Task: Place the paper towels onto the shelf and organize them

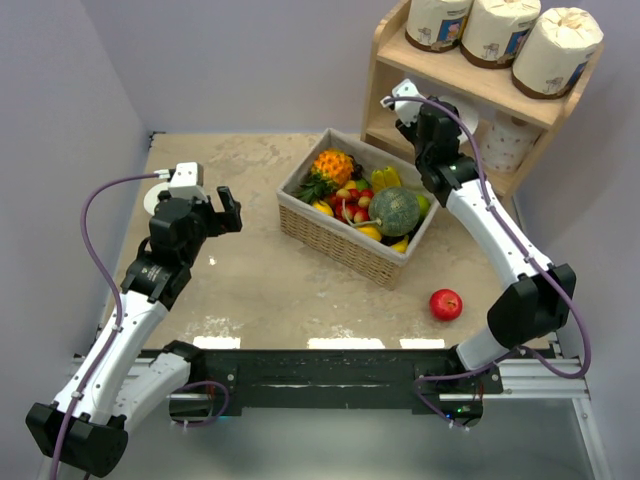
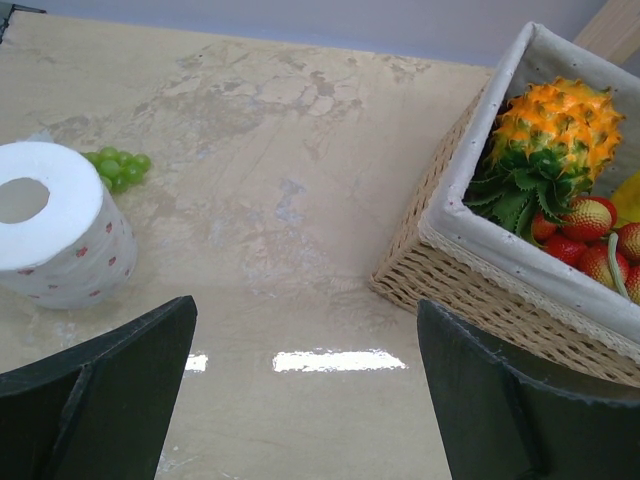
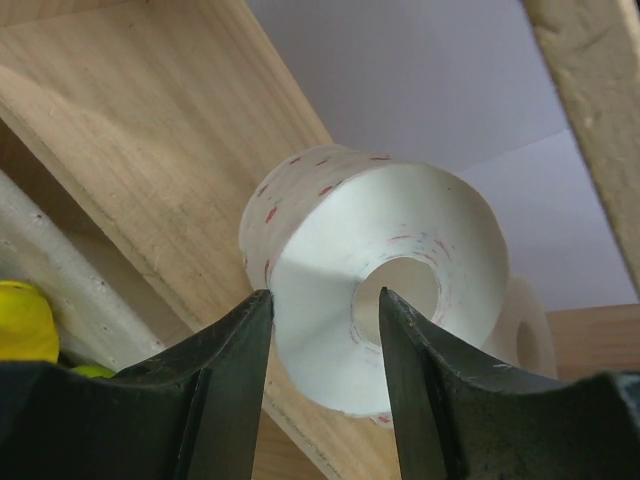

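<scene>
The wooden shelf [image 1: 556,108] stands at the back right, with three cream-wrapped paper towel rolls [image 1: 497,30] on its top tier. One bare white roll [image 1: 509,140] stands on the lower tier. My right gripper [image 1: 450,125] reaches into the lower tier. In the right wrist view it [image 3: 322,295] is half open at a dotted white roll [image 3: 330,250], one finger outside and one in the core, with another roll [image 3: 528,335] behind. My left gripper [image 1: 225,212] is open and empty over the table [image 2: 305,305]. A third white roll [image 2: 55,225] stands to its left [image 1: 150,197].
A wicker basket [image 1: 340,240] of fruit sits mid-table, its corner near the left gripper [image 2: 450,270]. A red apple [image 1: 446,304] lies at the front right. Green grapes [image 2: 122,167] lie behind the loose roll. Walls close in the left and back.
</scene>
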Available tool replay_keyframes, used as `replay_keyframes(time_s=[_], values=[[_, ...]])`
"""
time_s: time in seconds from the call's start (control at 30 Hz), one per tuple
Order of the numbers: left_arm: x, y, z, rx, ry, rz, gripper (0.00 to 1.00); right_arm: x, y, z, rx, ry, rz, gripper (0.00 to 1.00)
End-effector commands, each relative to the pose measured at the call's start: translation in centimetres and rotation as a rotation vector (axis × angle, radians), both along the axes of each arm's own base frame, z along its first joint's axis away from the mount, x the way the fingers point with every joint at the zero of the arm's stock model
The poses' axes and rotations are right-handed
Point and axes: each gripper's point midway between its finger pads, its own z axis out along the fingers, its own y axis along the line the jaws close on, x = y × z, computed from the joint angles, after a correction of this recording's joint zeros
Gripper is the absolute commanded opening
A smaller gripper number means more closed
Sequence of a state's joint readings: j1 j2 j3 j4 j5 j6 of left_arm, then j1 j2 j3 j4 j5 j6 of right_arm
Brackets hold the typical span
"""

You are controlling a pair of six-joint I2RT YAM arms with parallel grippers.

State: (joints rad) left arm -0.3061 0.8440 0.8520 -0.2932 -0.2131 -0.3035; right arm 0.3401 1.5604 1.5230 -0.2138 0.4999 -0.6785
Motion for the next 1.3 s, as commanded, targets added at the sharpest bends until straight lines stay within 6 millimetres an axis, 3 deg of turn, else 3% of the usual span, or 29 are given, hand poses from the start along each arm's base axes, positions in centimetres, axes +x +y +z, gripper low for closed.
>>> replay_keyframes(time_s=[0.0,0.43,0.63,0.73,0.8,0.83,1.07,1.27], values=[[0.3,0.0,0.8,-0.019,-0.038,0.011,0.97,-0.4,-1.0,5.1,0.01,-0.127,-0.041,0.5],[0.4,0.2,0.7,-0.015,-0.037,0.021,0.97,-1.0,-1.3,7.6,0.036,-0.146,-0.063,0.52],[0.5,0.5,0.6,-0.013,-0.035,0.036,0.97,-2.7,1.2,9.0,0.151,-0.141,-0.027,0.53],[0.6,0.4,0.2,-0.009,-0.022,0.038,0.97,-2.8,2.8,8.1,0.213,-0.129,0.02,0.53],[0.7,0.5,0.0,-0.006,-0.016,0.043,0.96,-2.1,2.9,8.4,0.191,-0.182,0.026,0.53],[0.7,0.5,-0.1,-0.004,-0.014,0.042,0.96,-1.6,2.8,6.8,0.155,-0.165,0.018,0.53],[0.7,0.8,0.0,0.004,-0.019,0.056,0.97,1.7,3.0,3.6,0.001,-0.17,-0.024,0.46],[0.7,0.7,0.0,0.001,-0.018,0.05,0.96,4.3,3.1,2.7,-0.077,-0.223,-0.063,0.44]])
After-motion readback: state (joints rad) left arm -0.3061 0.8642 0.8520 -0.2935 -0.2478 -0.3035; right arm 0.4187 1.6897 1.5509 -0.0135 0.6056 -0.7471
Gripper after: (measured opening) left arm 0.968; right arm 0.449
